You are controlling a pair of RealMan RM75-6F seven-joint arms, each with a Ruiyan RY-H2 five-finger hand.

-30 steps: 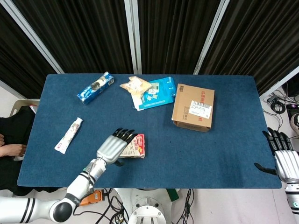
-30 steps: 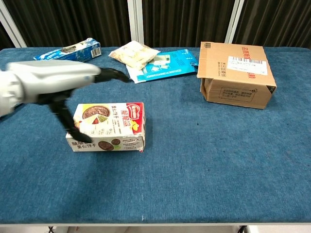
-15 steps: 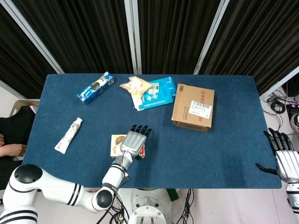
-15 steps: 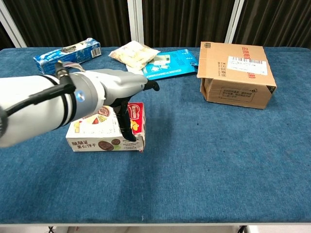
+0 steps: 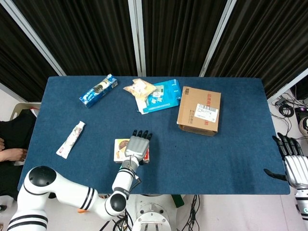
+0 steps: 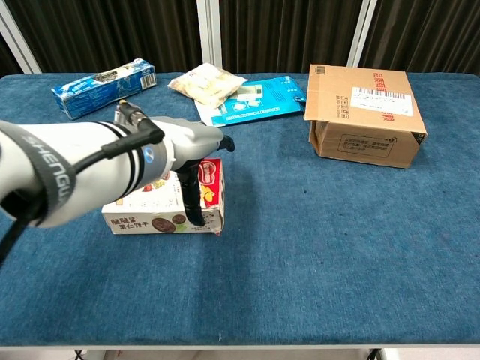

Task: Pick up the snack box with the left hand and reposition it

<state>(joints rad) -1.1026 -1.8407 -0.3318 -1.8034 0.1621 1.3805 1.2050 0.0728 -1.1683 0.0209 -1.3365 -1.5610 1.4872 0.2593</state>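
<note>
The snack box (image 5: 119, 148) lies flat on the blue table near its front edge, white and red with printed pictures (image 6: 150, 220). My left hand (image 5: 136, 147) is stretched over the right part of the box's top, fingers extended and pointing away from me. In the chest view the left hand (image 6: 184, 146) covers the top of the box, and its thumb (image 6: 193, 201) hangs down across the front face. The box rests on the table. My right hand (image 5: 293, 166) hangs open off the table's right edge, fingers spread, holding nothing.
A brown cardboard box (image 5: 199, 110) stands at the right of centre. At the back lie a blue packet (image 5: 161, 95), a beige bag (image 5: 139, 88) and a blue carton (image 5: 98, 90). A white tube (image 5: 70, 139) lies at the left.
My left hand has swung from the box's left side to over its top and come down. The box and the right hand have stayed put.
</note>
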